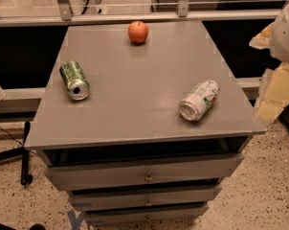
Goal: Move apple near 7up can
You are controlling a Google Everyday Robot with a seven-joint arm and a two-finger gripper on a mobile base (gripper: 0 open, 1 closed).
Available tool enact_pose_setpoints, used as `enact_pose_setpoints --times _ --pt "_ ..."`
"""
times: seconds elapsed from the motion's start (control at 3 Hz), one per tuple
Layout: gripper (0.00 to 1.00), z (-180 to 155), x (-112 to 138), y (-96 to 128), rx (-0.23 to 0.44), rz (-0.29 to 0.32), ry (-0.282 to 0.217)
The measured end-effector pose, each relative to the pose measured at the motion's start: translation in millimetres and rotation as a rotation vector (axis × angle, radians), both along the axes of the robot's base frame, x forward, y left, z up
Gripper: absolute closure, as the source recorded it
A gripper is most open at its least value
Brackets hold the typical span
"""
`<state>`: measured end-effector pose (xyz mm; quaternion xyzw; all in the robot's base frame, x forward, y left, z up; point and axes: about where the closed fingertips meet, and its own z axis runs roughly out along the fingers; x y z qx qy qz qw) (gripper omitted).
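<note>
Grey cabinet top (144, 80), flat, carries three items. Apple (138, 32) stands stem up near the far edge; dark green can (74, 80) lies on its side at left; 7up can (199, 100) lies on its side at right, well apart from the apple. Gripper: open, partly in frame at right.

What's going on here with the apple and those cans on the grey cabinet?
Nothing is being handled right now. The apple sits alone near the far edge of the grey cabinet top. The 7up can lies on its side near the front right, and a dark green can lies on its side at the left. The robot's gripper is open and partly in view at the right edge, and the apple is far from the 7up can, so the move is not yet done.
</note>
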<state>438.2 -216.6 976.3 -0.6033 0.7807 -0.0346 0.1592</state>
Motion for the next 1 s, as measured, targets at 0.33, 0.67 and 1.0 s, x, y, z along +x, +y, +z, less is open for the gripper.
enact_pose_setpoints --times 0.33,0.67,1.0 --pt "0.00 0.0 0.0 0.0 0.000 0.000 0.000" --pt "0.00 -6.2 28.9 8.4 0.053 0.019 -0.044" --pt "0.00 -10.1 88.1 27.1 0.153 0.036 -0.141"
